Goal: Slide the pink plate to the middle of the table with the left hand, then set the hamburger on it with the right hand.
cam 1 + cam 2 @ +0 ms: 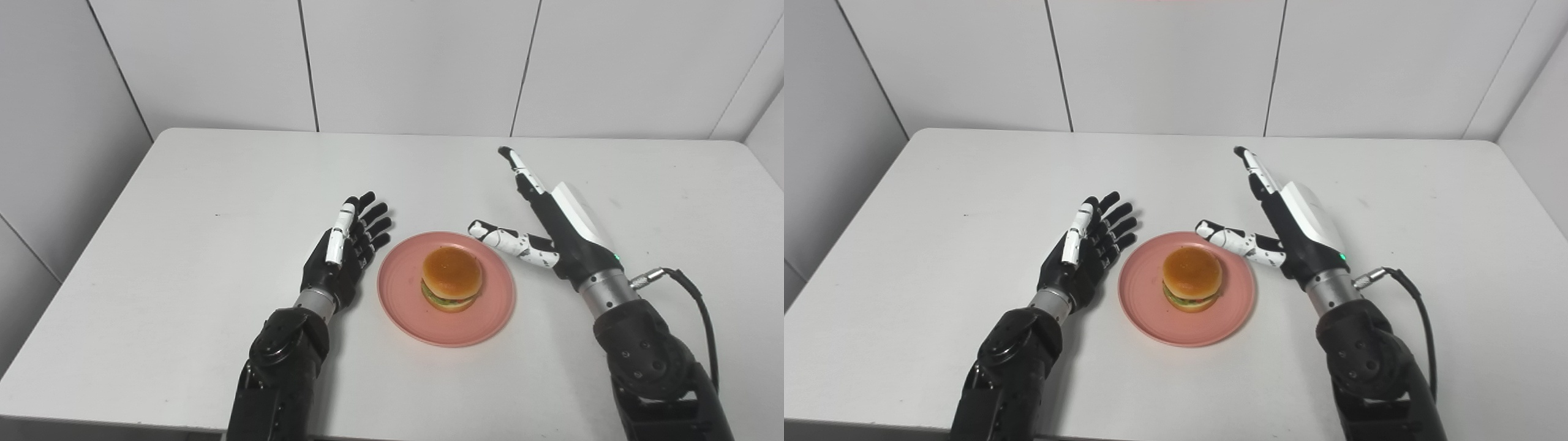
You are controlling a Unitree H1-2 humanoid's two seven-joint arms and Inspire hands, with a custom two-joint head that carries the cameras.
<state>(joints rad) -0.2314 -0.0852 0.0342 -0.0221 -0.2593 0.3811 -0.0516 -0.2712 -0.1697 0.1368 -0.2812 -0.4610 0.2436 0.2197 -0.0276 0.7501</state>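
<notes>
The pink plate (404, 306) lies near the middle of the white table, toward the front. The hamburger (451, 277) sits upright on it, near the plate's centre. My left hand (346, 248) is open just left of the plate, fingers stretched forward, holding nothing and apart from the rim. My right hand (545, 217) is open just right of the plate, fingers pointing away and thumb reaching toward the plate's far right rim; it holds nothing. The same shows in the right eye view, with the hamburger (1192, 277) between both hands.
The white table (202, 202) runs to grey wall panels at the back and left. A black cable (692, 294) loops off my right wrist. Nothing else stands on the table.
</notes>
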